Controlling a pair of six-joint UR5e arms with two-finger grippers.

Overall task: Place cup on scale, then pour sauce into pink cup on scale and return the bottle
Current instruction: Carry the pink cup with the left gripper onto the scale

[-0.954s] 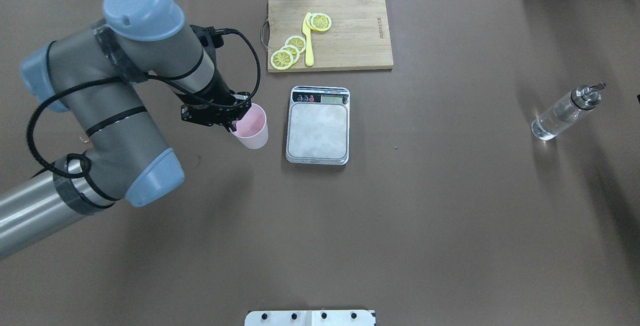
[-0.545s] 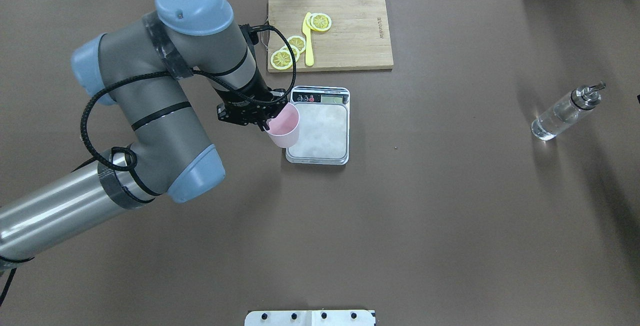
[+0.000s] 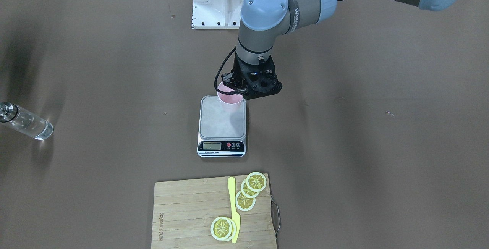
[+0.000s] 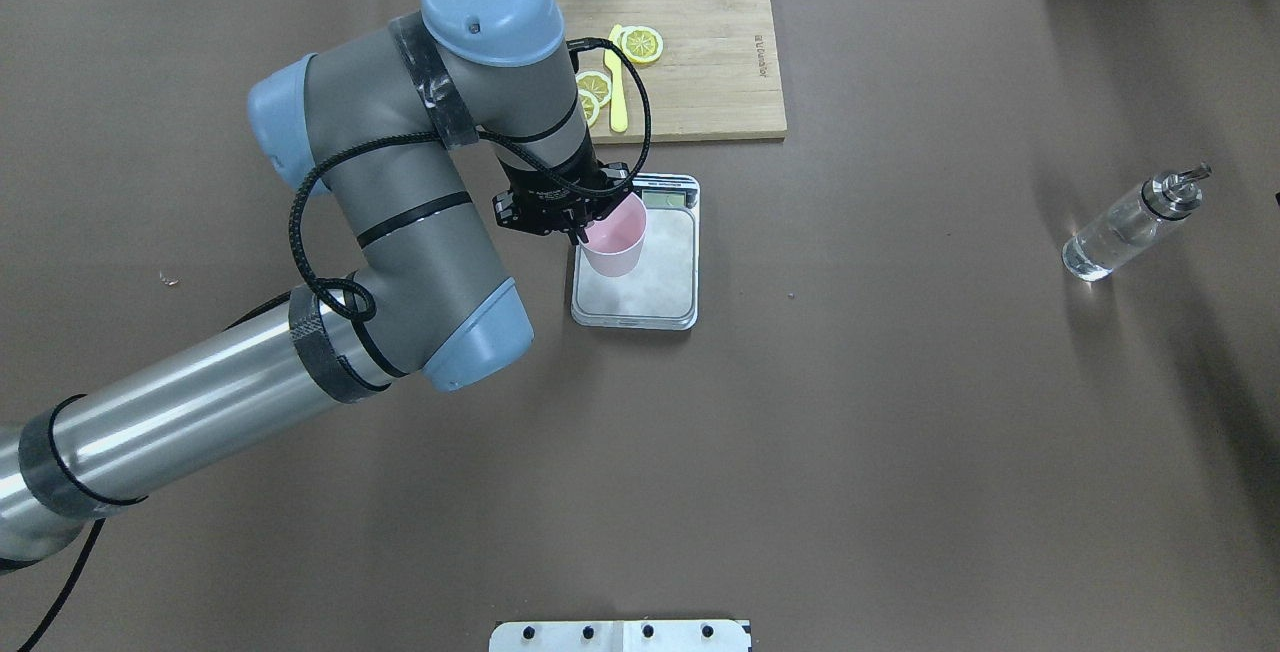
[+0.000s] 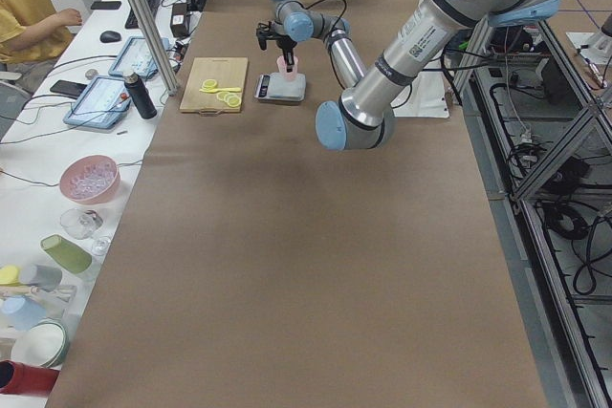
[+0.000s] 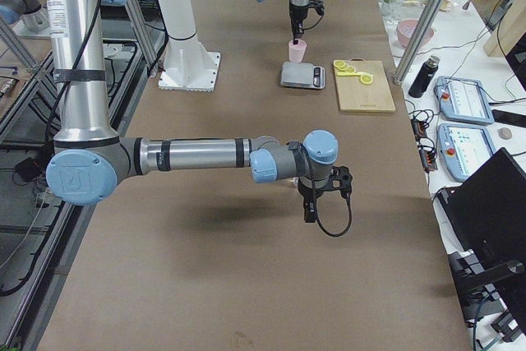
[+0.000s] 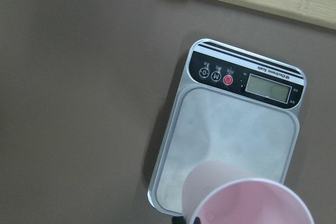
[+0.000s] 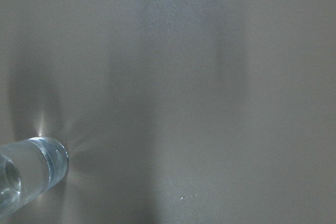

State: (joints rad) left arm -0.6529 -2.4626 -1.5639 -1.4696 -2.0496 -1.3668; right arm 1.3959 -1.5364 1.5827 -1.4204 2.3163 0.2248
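1. My left gripper (image 4: 578, 224) is clenched on the rim of the pink cup (image 4: 615, 240).
2. The cup hangs upright above the scale (image 4: 655, 287), over its steel platform.
3. The bottle (image 4: 1125, 232) stands well to the scale's right.
4. My right gripper (image 6: 310, 213) hovers far from the scale; I cannot tell its grip.

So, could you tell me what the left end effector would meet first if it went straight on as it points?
Probably the scale: the left end effector points down holding the cup over its platform, so the cup's base would touch first. The gap's depth is unclear.
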